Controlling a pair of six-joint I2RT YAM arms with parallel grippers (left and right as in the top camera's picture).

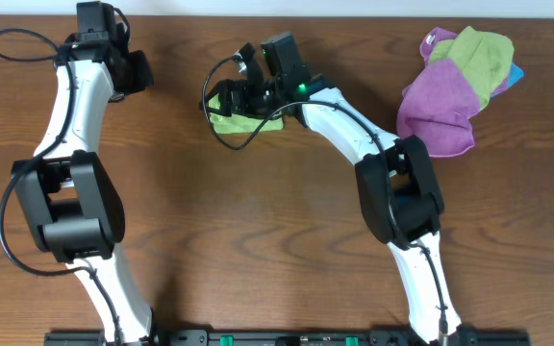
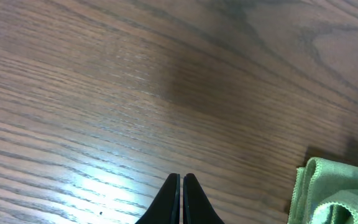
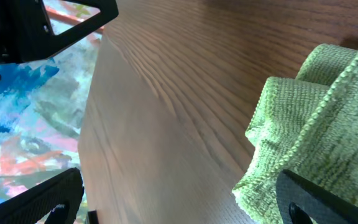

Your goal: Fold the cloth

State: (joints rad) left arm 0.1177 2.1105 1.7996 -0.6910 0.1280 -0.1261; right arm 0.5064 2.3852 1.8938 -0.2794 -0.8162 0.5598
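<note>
The lime yellow-green cloth [image 1: 241, 120] lies folded small on the table near the back centre, mostly hidden under my right gripper [image 1: 248, 91]. In the right wrist view the cloth [image 3: 316, 124] fills the right side, and the right gripper [image 3: 185, 199] is open wide, one finger over the cloth edge, the other off to the left. The cloth's edge also shows at the lower right of the left wrist view [image 2: 337, 193]. My left gripper [image 2: 180, 186] is shut and empty above bare wood, at the far left back in the overhead view [image 1: 133, 69].
A bunch of purple cloth [image 1: 436, 111] and duller green cloth [image 1: 474, 53] lies at the back right. The table's back edge [image 3: 95, 93] runs close to the right gripper.
</note>
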